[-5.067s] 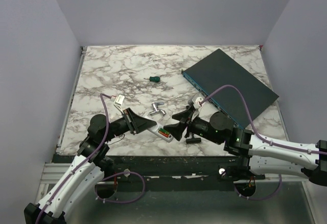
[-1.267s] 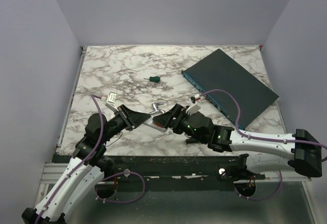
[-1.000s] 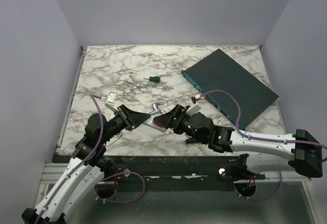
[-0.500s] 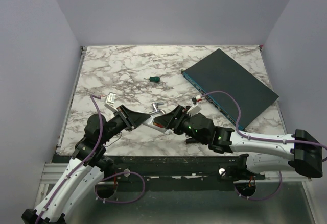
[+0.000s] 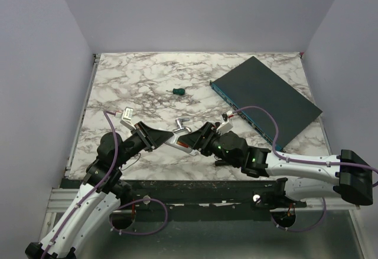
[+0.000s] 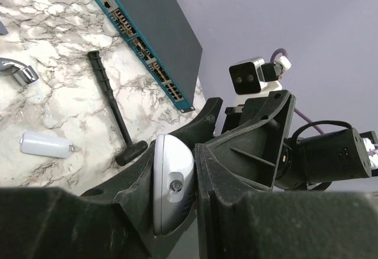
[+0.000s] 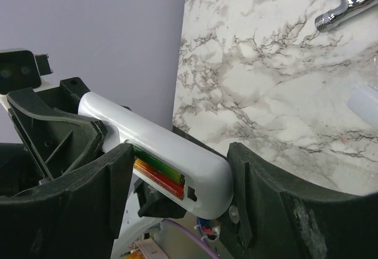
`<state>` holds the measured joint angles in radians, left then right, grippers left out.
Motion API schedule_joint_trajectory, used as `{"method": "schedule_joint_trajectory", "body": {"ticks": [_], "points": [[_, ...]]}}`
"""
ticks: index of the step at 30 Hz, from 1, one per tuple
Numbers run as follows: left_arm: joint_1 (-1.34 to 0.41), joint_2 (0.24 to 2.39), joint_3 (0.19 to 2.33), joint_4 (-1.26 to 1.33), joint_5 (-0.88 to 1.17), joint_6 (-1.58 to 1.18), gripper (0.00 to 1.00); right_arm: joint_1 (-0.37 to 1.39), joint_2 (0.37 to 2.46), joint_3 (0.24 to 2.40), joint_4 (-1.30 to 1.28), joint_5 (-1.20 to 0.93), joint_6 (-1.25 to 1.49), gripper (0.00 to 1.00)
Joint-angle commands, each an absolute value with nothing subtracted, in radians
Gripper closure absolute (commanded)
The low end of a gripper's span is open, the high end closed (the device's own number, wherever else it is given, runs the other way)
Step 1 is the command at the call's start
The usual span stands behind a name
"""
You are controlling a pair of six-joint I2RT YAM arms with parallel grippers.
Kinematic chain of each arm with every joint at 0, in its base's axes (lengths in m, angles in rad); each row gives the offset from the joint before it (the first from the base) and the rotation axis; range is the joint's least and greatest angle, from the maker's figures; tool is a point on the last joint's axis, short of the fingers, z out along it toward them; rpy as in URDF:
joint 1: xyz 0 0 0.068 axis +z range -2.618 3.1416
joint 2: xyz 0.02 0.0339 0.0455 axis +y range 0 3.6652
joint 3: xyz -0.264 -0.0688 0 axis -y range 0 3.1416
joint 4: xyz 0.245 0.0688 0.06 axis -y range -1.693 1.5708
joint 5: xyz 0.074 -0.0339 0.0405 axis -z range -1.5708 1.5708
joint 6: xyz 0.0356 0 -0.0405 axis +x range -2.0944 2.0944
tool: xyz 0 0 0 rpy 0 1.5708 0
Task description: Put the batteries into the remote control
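The white remote control [image 5: 176,143] is held above the table's near edge between both grippers. My left gripper [image 5: 160,139] is shut on one end of it; in the left wrist view [image 6: 177,153] the remote's grey-white end [image 6: 171,194] sits clamped between the jaws. My right gripper [image 5: 196,143] is part open around the other end. In the right wrist view [image 7: 182,153] the remote [image 7: 153,132] shows its open compartment. An orange-red battery [image 7: 160,178] and a green one [image 7: 156,163] lie side by side in it, partly hidden by a finger of my right gripper.
A large dark teal box [image 5: 266,100] lies at the back right. A silver bent metal piece [image 5: 182,125] lies just behind the grippers, and a green-handled screwdriver [image 5: 177,91] lies farther back. A black rod tool [image 6: 112,108] and a small white vial [image 6: 44,145] lie near the front edge.
Since five seconds ago the remote has moved up and left, and the right gripper has moved in around its end. In the last second almost nothing has moved.
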<state>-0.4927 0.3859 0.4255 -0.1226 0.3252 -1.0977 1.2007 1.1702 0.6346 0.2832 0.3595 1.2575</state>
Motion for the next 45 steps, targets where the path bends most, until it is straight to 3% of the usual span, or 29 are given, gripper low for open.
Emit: {"method": "schedule_joint_trajectory", "body": {"ticks": [1,13,19,23,29,35,42,45], "points": [[-0.491,0.373,0.423,-0.103,0.309,-1.111,1.00,1.203,1.168,0.625,0.312,0.344,1.275,0.29],[-0.491,0.363,0.420,-0.109,0.305,-1.112,1.00,1.204,1.152,0.644,0.238,0.353,1.226,0.35],[-0.491,0.371,0.417,-0.109,0.308,-1.110,1.00,1.203,1.101,0.630,0.235,0.383,1.157,0.09],[-0.489,0.374,0.418,-0.108,0.308,-1.111,1.00,1.203,1.068,0.643,0.184,0.431,1.089,0.04],[-0.489,0.364,0.428,-0.134,0.313,-1.101,1.00,1.203,0.993,0.640,0.075,0.602,1.003,0.04],[-0.479,0.327,0.470,-0.222,0.314,-1.066,1.00,1.204,0.975,0.639,-0.058,0.799,0.745,0.07],[-0.446,0.330,0.560,-0.309,0.327,-1.002,1.00,1.193,1.047,0.698,-0.205,0.803,0.732,0.16],[-0.426,0.334,0.564,-0.309,0.362,-0.998,1.00,1.168,1.074,0.707,-0.210,0.695,0.709,0.18]]}}
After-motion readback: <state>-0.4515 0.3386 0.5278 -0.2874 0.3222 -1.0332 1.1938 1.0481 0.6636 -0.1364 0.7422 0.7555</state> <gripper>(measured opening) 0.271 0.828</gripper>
